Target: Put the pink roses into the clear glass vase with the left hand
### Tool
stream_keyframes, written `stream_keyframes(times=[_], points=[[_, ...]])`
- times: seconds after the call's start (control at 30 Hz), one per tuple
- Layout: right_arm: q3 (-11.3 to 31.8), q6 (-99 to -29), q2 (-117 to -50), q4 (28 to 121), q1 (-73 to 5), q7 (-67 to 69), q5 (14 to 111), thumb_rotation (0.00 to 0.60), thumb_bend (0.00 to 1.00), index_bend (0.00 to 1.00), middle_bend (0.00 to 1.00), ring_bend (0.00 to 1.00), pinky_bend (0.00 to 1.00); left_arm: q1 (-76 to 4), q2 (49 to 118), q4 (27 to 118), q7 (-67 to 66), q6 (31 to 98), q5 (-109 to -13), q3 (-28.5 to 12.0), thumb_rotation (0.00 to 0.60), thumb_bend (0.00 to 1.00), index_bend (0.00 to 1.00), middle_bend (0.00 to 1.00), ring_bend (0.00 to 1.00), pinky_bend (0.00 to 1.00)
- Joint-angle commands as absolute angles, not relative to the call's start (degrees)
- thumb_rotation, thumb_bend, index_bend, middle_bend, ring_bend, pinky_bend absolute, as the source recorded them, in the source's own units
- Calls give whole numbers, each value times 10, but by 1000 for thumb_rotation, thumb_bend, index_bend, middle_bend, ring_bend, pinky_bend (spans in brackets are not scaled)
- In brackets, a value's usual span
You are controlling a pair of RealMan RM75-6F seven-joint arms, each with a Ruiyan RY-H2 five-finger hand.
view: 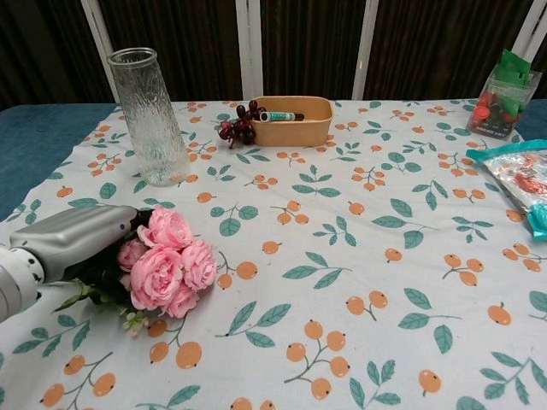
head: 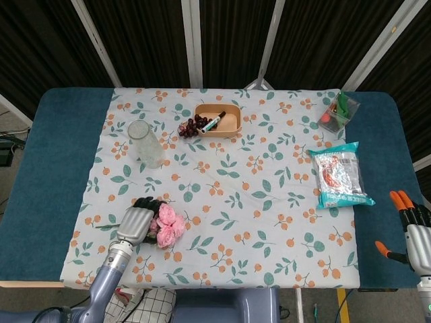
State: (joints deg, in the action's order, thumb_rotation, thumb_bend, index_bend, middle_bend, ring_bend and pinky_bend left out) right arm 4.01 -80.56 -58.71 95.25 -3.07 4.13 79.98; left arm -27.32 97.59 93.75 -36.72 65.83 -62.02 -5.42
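Observation:
The pink roses [head: 170,225] [view: 167,265] lie on the patterned cloth near the front left, blooms to the right and stems to the left. My left hand [head: 135,221] [view: 77,241] lies over the leafy stems, with its dark fingers curled round them beside the blooms. The bouquet rests on the table. The clear glass vase [head: 145,143] [view: 152,115] stands upright and empty behind the roses, apart from the hand. My right hand [head: 412,232] hovers at the front right edge with its fingers spread, holding nothing.
A tan tray [head: 229,122] [view: 291,121] holding a marker sits at the back centre, with dark grapes [head: 190,126] beside it. A snack packet [head: 340,176] lies on the right. At the back right stands a clear box [head: 339,111] of small items.

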Motion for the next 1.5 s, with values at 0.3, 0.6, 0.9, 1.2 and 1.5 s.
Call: stream_keyframes(times=[0.3, 0.6, 0.9, 1.2, 1.5], points=[[41, -802, -585, 957, -30, 41, 794, 600, 240, 10, 4, 47, 11, -285, 974, 938, -390, 697, -674, -53, 600, 462, 518, 531, 423, 431], [40, -796, -586, 962, -32, 31, 788, 600, 241, 10, 4, 47, 11, -292, 904, 1052, -316, 712, -717, -95, 600, 458, 513, 512, 423, 431], [39, -784, -590, 969, -38, 16, 784, 600, 241, 10, 4, 47, 11, -314, 786, 1162, -178, 716, -784, -189, 600, 439, 483, 462, 416, 429], [37, -782, -596, 973, -41, 1, 787, 600, 240, 10, 4, 47, 11, -340, 750, 1108, -52, 757, -813, -278, 600, 436, 505, 461, 414, 430], [47, -783, -608, 959, -43, -5, 768, 600, 240, 10, 4, 35, 11, -382, 788, 967, 114, 780, -803, -323, 600, 435, 506, 458, 414, 464]])
